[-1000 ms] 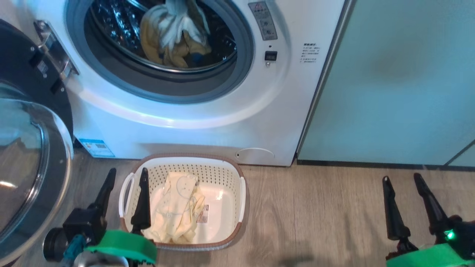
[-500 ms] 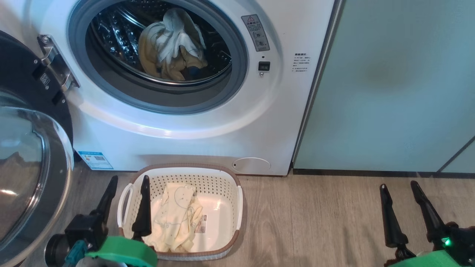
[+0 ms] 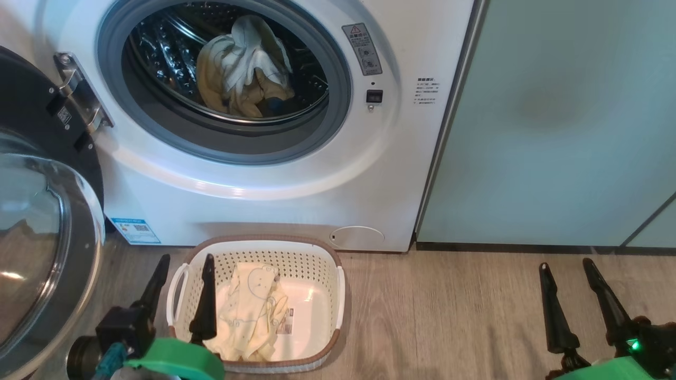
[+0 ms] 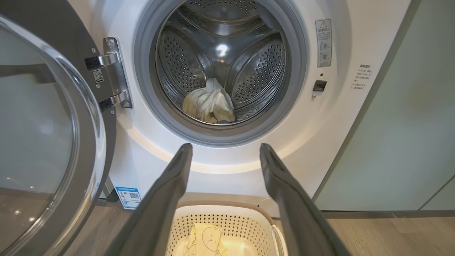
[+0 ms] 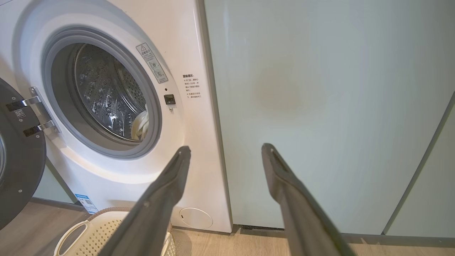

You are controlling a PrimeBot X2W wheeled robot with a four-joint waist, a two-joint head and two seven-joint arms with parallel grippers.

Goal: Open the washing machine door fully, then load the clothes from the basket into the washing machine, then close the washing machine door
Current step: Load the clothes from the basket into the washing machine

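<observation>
The white washing machine (image 3: pixel 296 190) (image 4: pixel 341 117) (image 5: pixel 192 153) stands with its door (image 3: pixel 37 221) (image 4: pixel 42 135) (image 5: pixel 17 167) swung wide to the left. Pale yellow clothes (image 3: pixel 240 68) (image 4: pixel 209 105) lie bunched in the steel drum. On the floor before it sits the cream basket (image 3: pixel 338 295) (image 4: pixel 245 224) (image 5: pixel 85 234), holding one more pale yellow garment (image 3: pixel 251 311) (image 4: pixel 206 241). My left gripper (image 3: pixel 184 263) (image 4: pixel 224 151) hovers open over the basket's left side, empty. My right gripper (image 3: pixel 565 266) (image 5: pixel 224 151) is open and empty over bare floor at the right.
Pale green cabinet panels (image 3: pixel 554 121) (image 5: pixel 320 106) stand right of the machine. Wood-look floor (image 3: pixel 438 316) runs in front. The open door juts out at my left, close to the left arm.
The whole head view has shifted down a little, so the camera moved. Both grippers stay open; the clothes and basket have not moved.
</observation>
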